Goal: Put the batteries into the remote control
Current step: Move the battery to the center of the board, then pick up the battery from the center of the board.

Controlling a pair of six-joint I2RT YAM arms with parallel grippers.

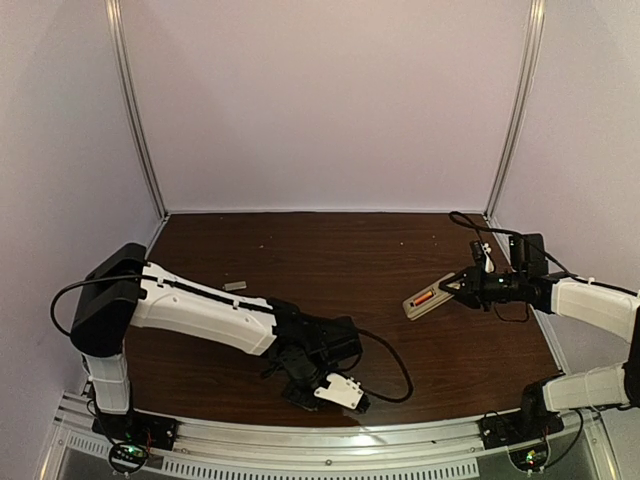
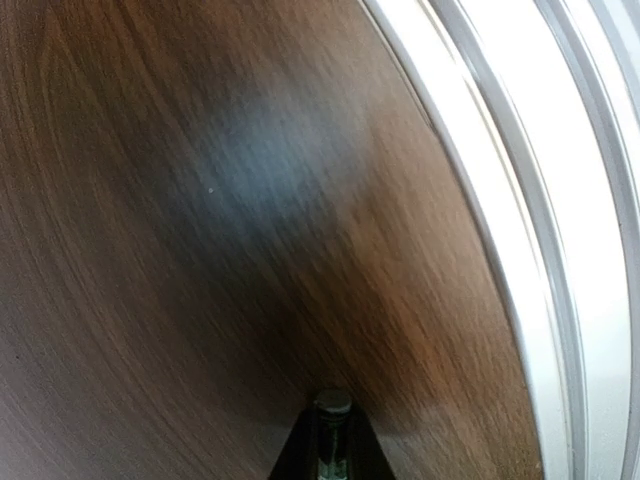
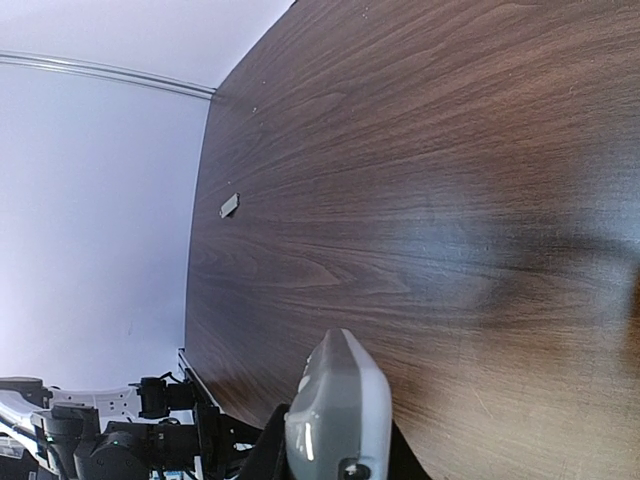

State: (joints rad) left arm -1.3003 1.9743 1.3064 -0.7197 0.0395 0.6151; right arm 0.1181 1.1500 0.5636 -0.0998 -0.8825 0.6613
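Dark wood table (image 1: pixel 330 250) from above: the left arm lies low along the near side, with the left gripper (image 1: pixel 303 388) pointing down close to the near edge. From this height I cannot tell what its fingers are doing. On the right, the right gripper (image 1: pixel 458 288) is clamped on one end of the remote control (image 1: pixel 432 297), which is held tilted off the table with its free end pointing left. An orange battery (image 1: pixel 424 297) sits in the open compartment on the side facing up. Any lettering on the remote is too small to read. A small grey plate (image 1: pixel 235 286) lies flat on the wood left of centre, well apart from both grippers.

The left wrist camera gives a blurred picture of wood grain, with the pale metal rail (image 2: pixel 520 200) curving down the right side. At the bottom edge the two fingers are pinched tight on the dark battery (image 2: pixel 333 404). It stands up between them with its metallic end showing.

The right wrist camera looks along the light grey shell of the remote control, clenched between that gripper's fingers at the bottom of the picture. The table lies beyond it, with the grey plate far off near its left edge. No label or brand mark can be made out on the shell.
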